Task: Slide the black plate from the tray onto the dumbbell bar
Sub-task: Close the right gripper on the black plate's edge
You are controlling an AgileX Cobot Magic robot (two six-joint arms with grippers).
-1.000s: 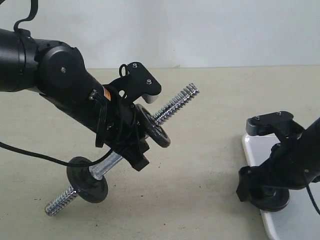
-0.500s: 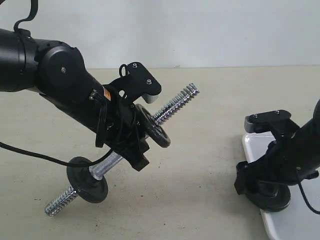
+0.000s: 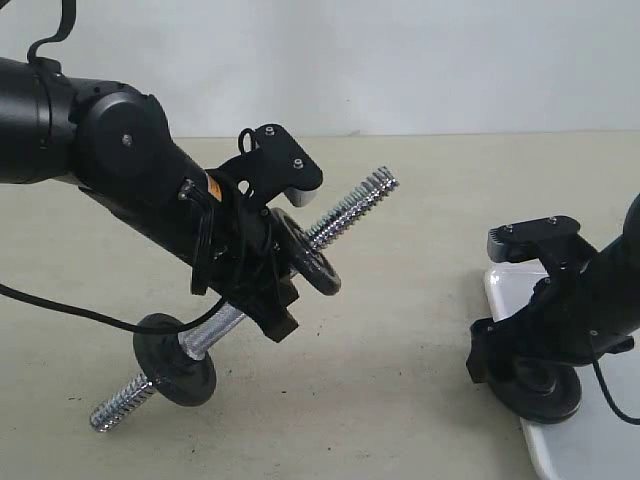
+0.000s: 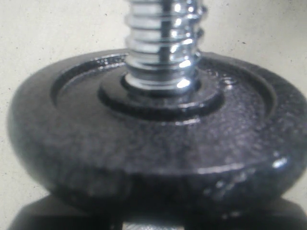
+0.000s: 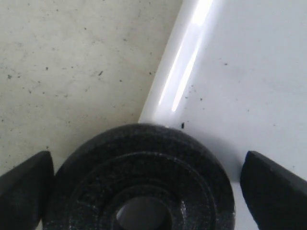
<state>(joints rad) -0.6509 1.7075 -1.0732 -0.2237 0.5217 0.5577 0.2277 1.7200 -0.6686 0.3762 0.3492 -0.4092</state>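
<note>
Across the beige table (image 3: 420, 330), lower right of the exterior view: white tray (image 3: 503, 300), only its left edge showing.

Left half of frame: left arm (image 3: 110, 160), bulky, reaching in from the upper left. It carries the dumbbell bar (image 3: 345, 210) tilted, free threaded end pointing up and right toward frame centre.

Two discs already on the bar: upper disc (image 3: 308, 262) against the left gripper (image 3: 268, 272), lower disc (image 3: 178, 358) near the table. Left pincer clamped on the bar.

Black plate (image 5: 139, 163) lies flat at the tray's edge, apparently straddling the rim toward the table.

Right gripper (image 5: 146, 189) is low over the plate, jaws spread wide, one finger on each side, nothing held; the finger (image 5: 273, 187) over the tray side stands clear of the plate.

Step in hand, my reading: pick-up, not yet gripped. Next: close on the plate's rim, lift, turn the centre hole to face the bar's free end, line up with the tilt, then slide on.
</note>
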